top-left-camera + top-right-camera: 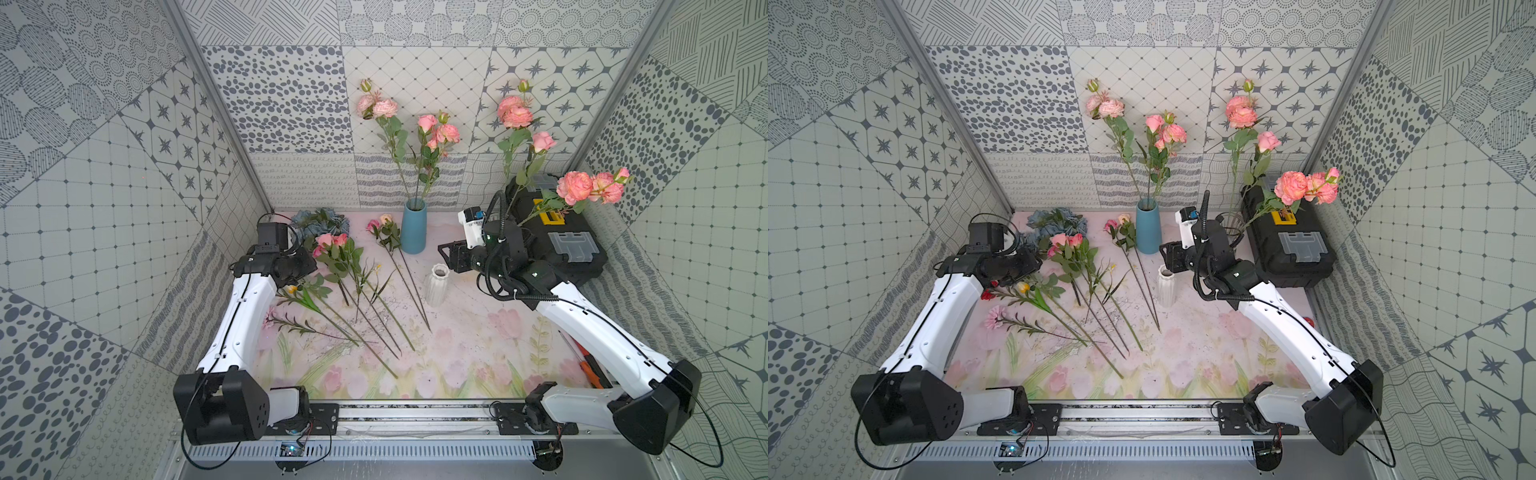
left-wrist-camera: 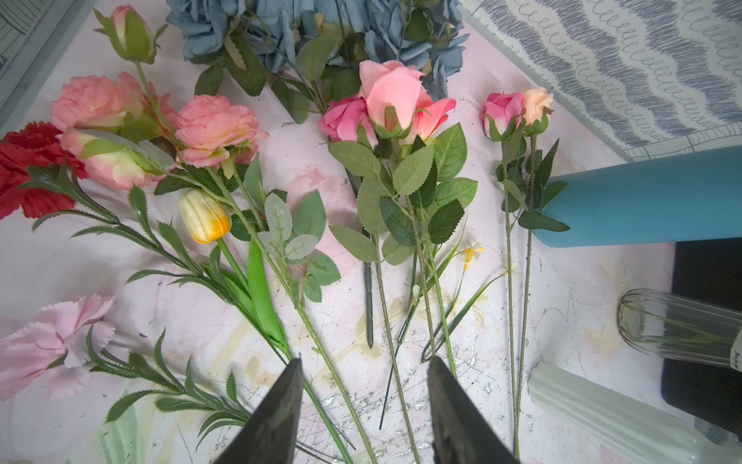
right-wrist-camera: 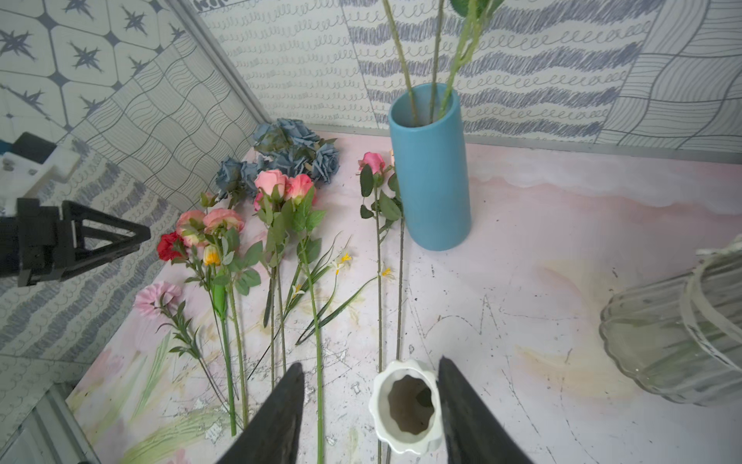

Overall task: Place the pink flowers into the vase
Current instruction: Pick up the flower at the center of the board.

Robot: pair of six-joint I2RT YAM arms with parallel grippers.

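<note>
The left half of the worktop (image 1: 478,340) is crowded with loose stems laid side by side. One spray of pink flowers (image 2: 217,128), ruffled and salmon-tinted, is found lying flat there, just ahead of the left jaws. A red carnation (image 2: 24,168) touches its blooms and a yellow tulip (image 2: 204,217) is laid against its stem. Smooth pink roses (image 2: 391,96) and a two-bud stem (image 2: 516,108) are laid beside it. Blue-grey flowers (image 1: 324,220) are heaped behind, and a pale pink carnation (image 2: 48,341) lies toward the front. The left jaws are held apart above these stems, with nothing gripped. The right jaws are likewise spread and empty, and a white ribbed vase (image 3: 405,405) stands close beneath them. A black toolbox (image 1: 557,241) is set at the back right.

In both top views the lying spray's blooms are mostly covered by the left arm. The glass vase (image 3: 674,341) is cut off in the right wrist view and largely masked by the right arm from above (only part of its rim can be made out). An orange tool (image 1: 588,370) is partly hidden by the same arm.

Three stems of pink flowers are held upright in the blue vase (image 1: 413,228). Further pink blooms (image 1: 575,187) are carried on stems that run down to the glass vase. The white ribbed vase is seen to be empty.
</note>
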